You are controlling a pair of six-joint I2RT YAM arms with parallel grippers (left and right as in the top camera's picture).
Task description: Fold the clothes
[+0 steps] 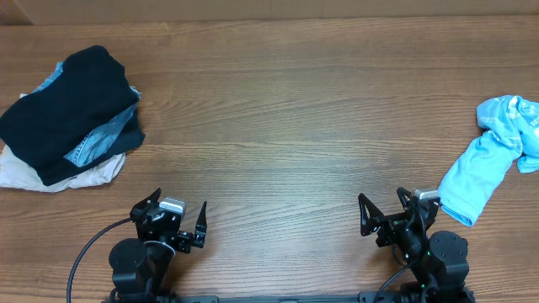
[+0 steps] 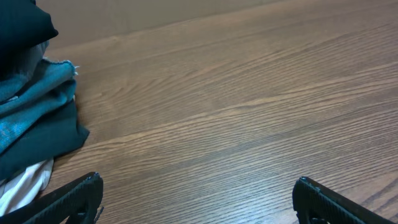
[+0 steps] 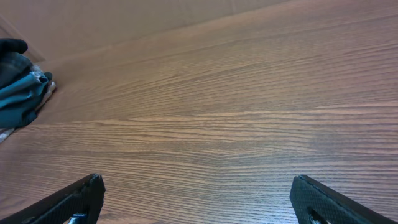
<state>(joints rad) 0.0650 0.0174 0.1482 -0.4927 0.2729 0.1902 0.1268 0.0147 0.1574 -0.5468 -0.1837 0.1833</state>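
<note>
Left jaws: left gripper (image 1: 178,209) spread wide, holding nothing – both fingers hang over bare board.
Right jaws: right gripper (image 1: 383,206) likewise wide apart and empty.
Task's thing: crumpled black fabric garment (image 1: 76,101), on top of a heap at the far left of the brown wood-grain table (image 1: 278,109).
Heap layers: blue denim piece (image 1: 93,145) wedged within; pale white cloth (image 1: 84,177) underneath.
Bearing: heap lies ahead and to the left of the left jaws, well apart; left arm is nearer.
Long axis: none readable – the garment is bunched.
Other cloth: light blue soft garment (image 1: 488,164) lies diagonally, its low end just beside the right gripper's outer side.
Hidden: neck, sleeves and hem buried in folds; light blue piece cut by the frame edge; the left wrist view shows only the heap's near corner.
</note>
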